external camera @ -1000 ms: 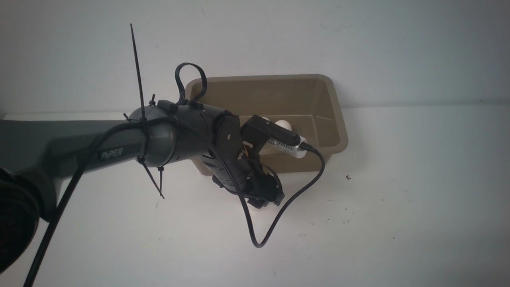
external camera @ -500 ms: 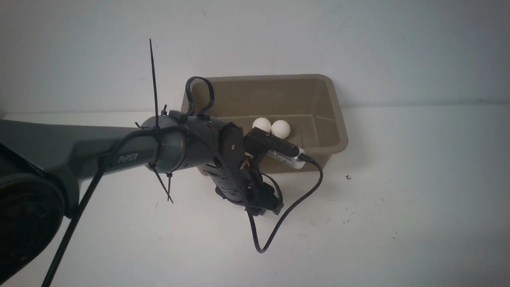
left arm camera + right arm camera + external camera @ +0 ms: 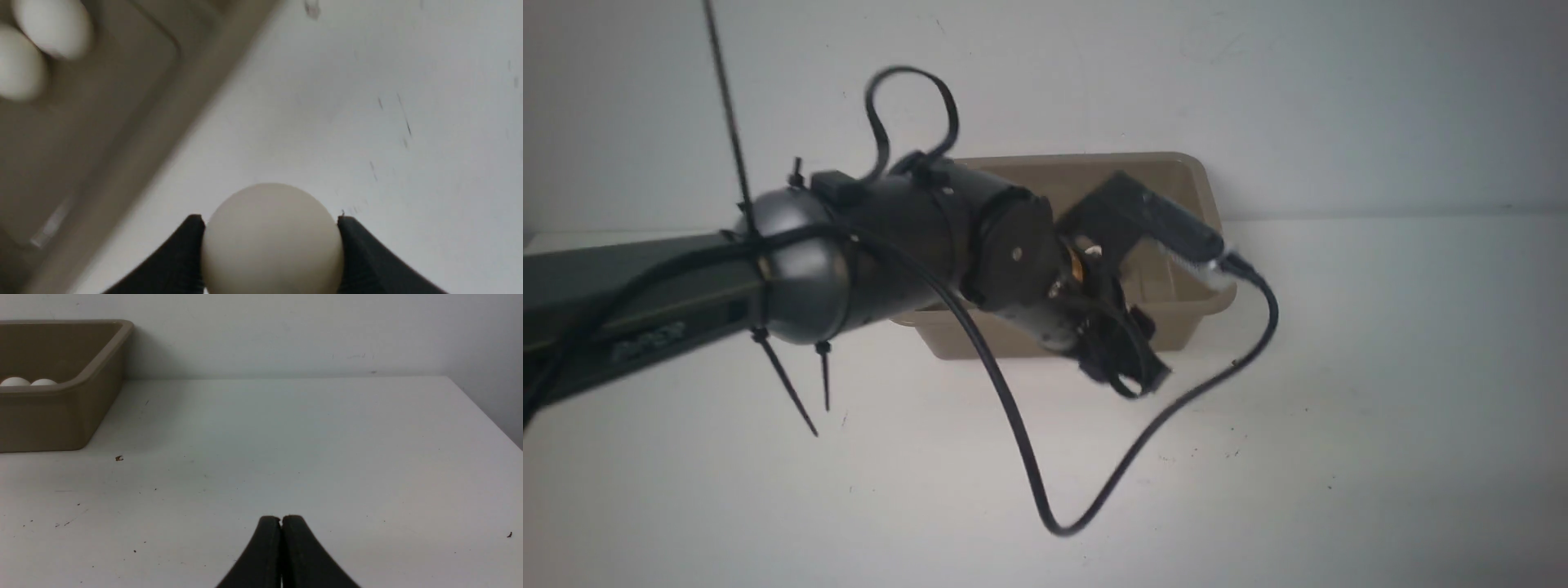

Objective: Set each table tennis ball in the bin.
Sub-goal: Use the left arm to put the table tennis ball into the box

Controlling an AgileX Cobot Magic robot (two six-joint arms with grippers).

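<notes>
Releasing only above the bin seems wise: left gripper grips the ball (right gripper pinched shut, empty).

The bin's wall flanks the left pincer; open table elsewhere.

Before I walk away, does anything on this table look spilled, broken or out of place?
Nothing serious. The bin stands upright with two balls inside; the left hand holds a third ball. Only a small brown speck lies on the table near it.
</notes>
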